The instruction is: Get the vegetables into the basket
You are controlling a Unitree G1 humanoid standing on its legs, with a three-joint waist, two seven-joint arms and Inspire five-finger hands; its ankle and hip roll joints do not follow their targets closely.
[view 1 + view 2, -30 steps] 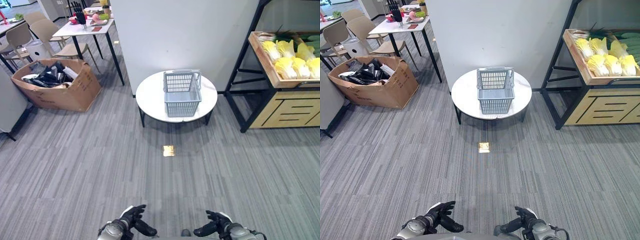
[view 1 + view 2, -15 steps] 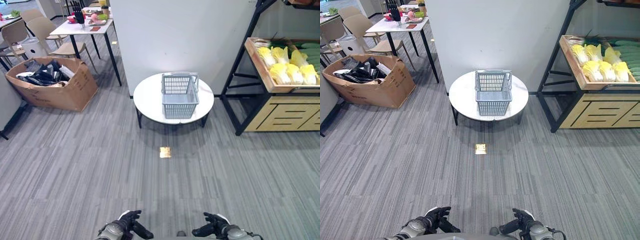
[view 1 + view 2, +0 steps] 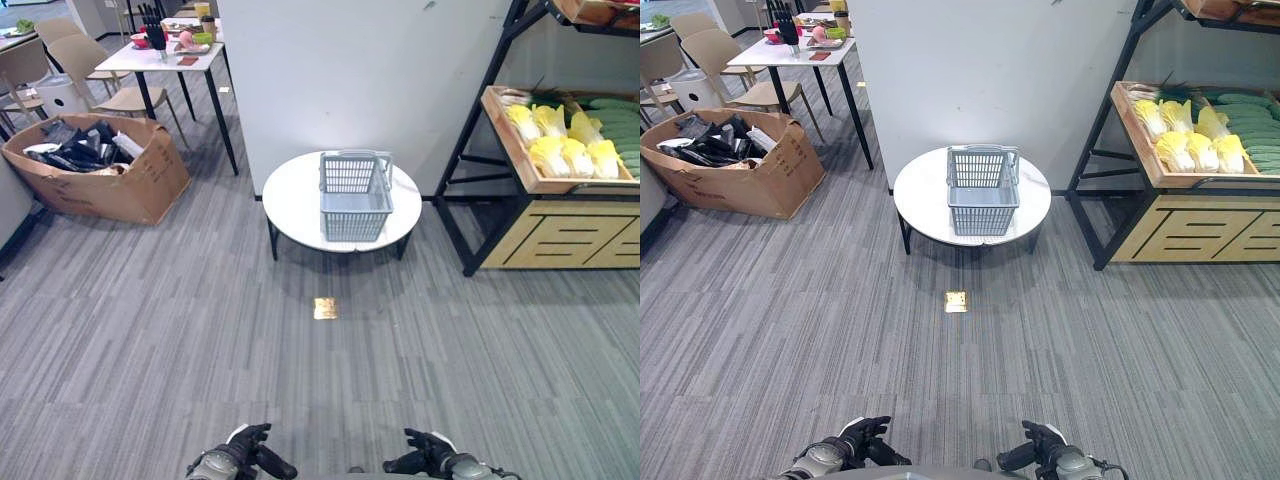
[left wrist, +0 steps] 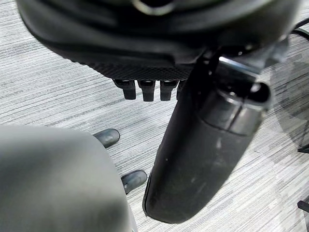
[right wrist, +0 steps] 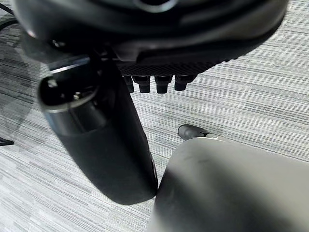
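Note:
A grey plastic basket (image 3: 355, 195) with its handle laid back stands on a low round white table (image 3: 290, 195), well ahead of me. Pale yellow cabbages (image 3: 560, 150) and green cucumbers (image 3: 612, 105) lie in a slanted wooden crate (image 3: 505, 130) on a black-framed shelf to the right of the table. My left hand (image 3: 245, 462) and right hand (image 3: 425, 463) hang low at the near edge, far from the table, each holding nothing. In the wrist views the left fingers (image 4: 145, 89) and right fingers (image 5: 157, 83) are relaxed over bare carpet, with the thumbs standing out.
A white wall (image 3: 350, 70) rises behind the table. A cardboard box (image 3: 95, 165) of dark items sits at the left, with a white dining table (image 3: 175, 55) and chairs beyond. A brass floor plate (image 3: 325, 308) lies in the grey carpet before the round table.
The whole picture has shifted, so the camera moved: more of the shelf shows at the right. Both hands sit lower in the view and hold the same pose.

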